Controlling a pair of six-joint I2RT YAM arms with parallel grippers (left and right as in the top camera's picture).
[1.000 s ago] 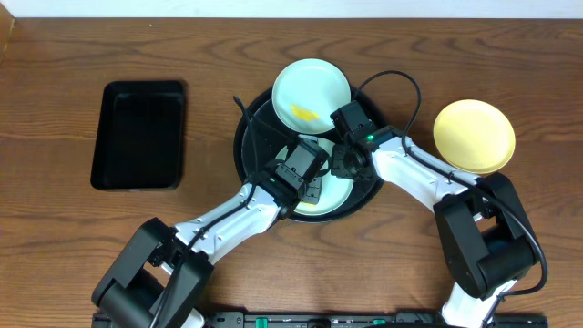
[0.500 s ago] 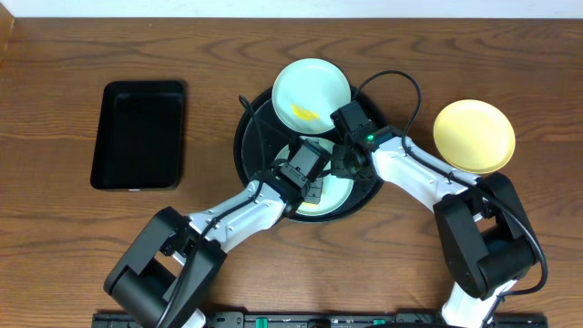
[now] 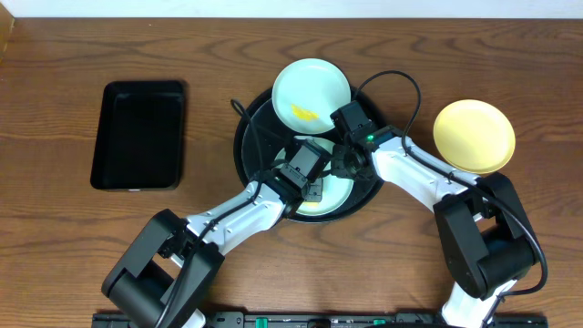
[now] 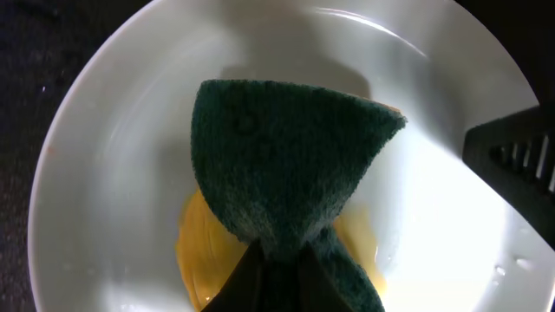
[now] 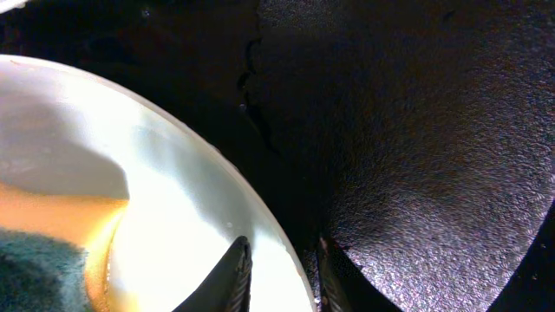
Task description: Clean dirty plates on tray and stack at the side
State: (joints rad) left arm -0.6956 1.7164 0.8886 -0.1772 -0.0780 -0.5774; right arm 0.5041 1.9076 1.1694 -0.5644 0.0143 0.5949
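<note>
The sponge [image 4: 286,173] was dark green — the lower plate [image 4: 113,173] pale, smeared yellow-orange; the round tray [image 5: 416,130] pebbled black; the surface [image 3: 55,228] brown woodgrain — the side plate [image 3: 474,137] pale yellow.

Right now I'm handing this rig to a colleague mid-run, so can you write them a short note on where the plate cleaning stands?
Left end effector: shut on a green sponge, pressed on the yellow smear in the near plate on the round tray.
Right end effector: closing on that plate's rim, apparently to steady it.
Far plate: at the tray's far edge, its smear not cleaned.
Yellow plate: on the table right of the tray, looks clean.
Left to do: finish wiping the near plate, clean the far one, stack both with the yellow plate.
</note>
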